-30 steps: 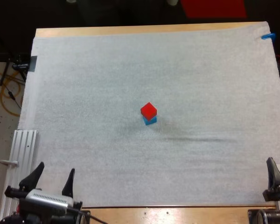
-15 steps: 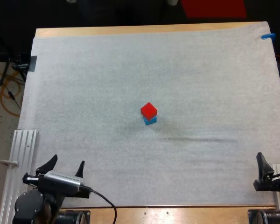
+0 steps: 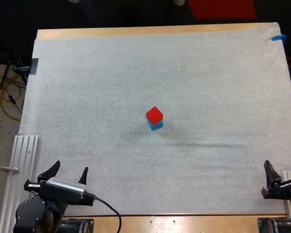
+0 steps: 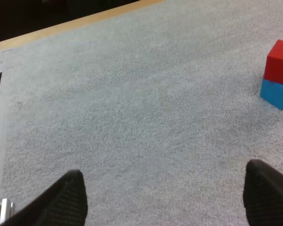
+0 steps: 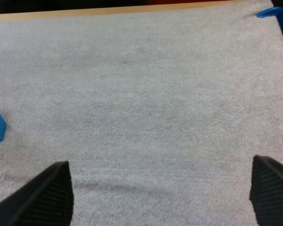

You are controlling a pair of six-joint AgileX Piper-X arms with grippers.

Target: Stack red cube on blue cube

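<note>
Red cube (image 3: 154,114) is sitting on blue cube (image 3: 156,125), far ahead of left hand (image 3: 68,169) and right hand (image 3: 282,167), both spread empty. A stray sweep risks toppling it.

Jaws on left arm (image 3: 35,214) gape; on right arm (image 3: 282,191) likewise apart.

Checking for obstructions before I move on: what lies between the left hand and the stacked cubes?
Only bare mat lies between the left hand and the red cube on the blue cube, in the high and left wrist views.
</note>
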